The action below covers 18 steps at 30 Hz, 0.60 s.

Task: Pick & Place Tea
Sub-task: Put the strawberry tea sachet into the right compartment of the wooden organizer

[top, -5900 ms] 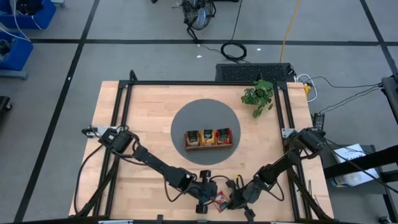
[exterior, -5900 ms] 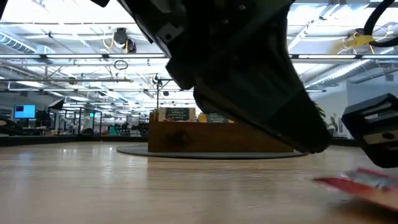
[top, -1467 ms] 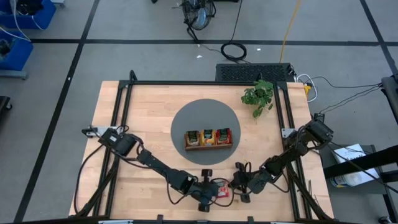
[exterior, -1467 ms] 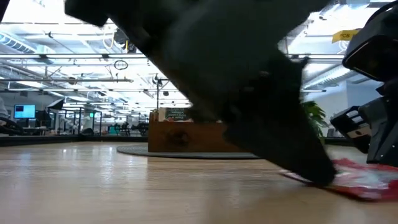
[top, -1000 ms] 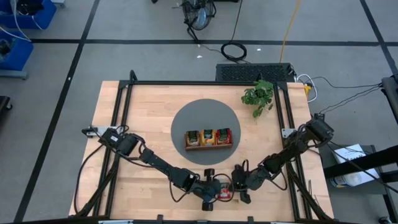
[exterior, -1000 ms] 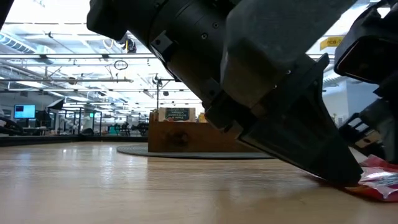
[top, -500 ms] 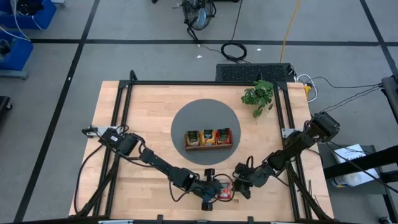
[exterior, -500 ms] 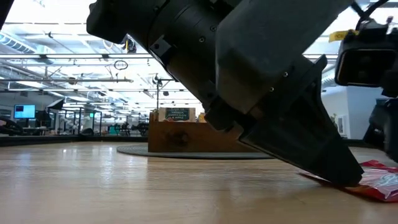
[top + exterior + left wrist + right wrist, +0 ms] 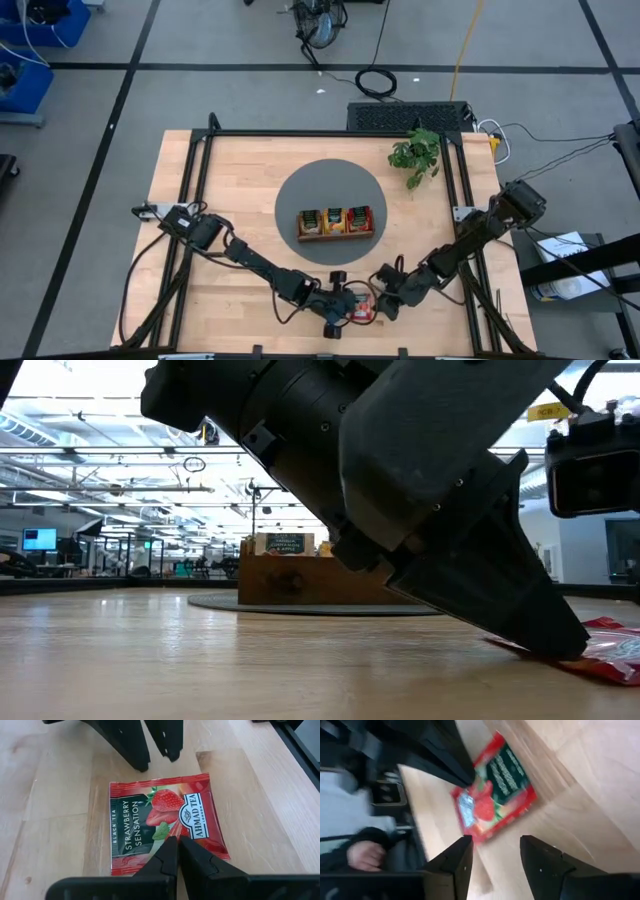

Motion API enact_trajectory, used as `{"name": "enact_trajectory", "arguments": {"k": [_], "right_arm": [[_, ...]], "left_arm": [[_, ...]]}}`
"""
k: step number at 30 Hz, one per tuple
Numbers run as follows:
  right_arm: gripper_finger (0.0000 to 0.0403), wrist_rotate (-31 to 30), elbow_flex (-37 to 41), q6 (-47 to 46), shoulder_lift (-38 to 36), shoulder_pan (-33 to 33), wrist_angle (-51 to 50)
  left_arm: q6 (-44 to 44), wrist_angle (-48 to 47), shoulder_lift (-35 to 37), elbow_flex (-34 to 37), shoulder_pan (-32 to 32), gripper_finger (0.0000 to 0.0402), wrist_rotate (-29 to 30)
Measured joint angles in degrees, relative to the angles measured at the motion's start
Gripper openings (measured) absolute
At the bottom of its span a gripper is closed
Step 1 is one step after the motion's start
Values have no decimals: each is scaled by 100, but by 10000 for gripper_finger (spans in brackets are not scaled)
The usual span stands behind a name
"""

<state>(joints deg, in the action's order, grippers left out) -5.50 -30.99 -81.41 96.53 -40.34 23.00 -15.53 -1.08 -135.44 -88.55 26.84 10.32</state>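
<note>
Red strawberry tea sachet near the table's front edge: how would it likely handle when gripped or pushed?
The red tea sachet looks thin and flat on the wooden table, so it is probably light and floppy. Its glossy wrapper may let it slide rather than lift. The left gripper pins it with shut fingers, likely to steady it.

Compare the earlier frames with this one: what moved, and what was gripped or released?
The right gripper opened and turned toward the red sachet, now flat on the table. The left gripper, shut, came onto the sachet. The tray and plant stayed put.
</note>
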Motion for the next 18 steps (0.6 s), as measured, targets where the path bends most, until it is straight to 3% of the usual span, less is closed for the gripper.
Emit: {"name": "enact_trajectory", "arguments": {"k": [9,18], "right_arm": [[146,158,-292,93,14,251,-802],[146,383,-320,-39,675,326,-192]], "left_arm": [[31,115,-2,0,-58,26,-47],[238,220,-2,0,-108,26,-45]]}}
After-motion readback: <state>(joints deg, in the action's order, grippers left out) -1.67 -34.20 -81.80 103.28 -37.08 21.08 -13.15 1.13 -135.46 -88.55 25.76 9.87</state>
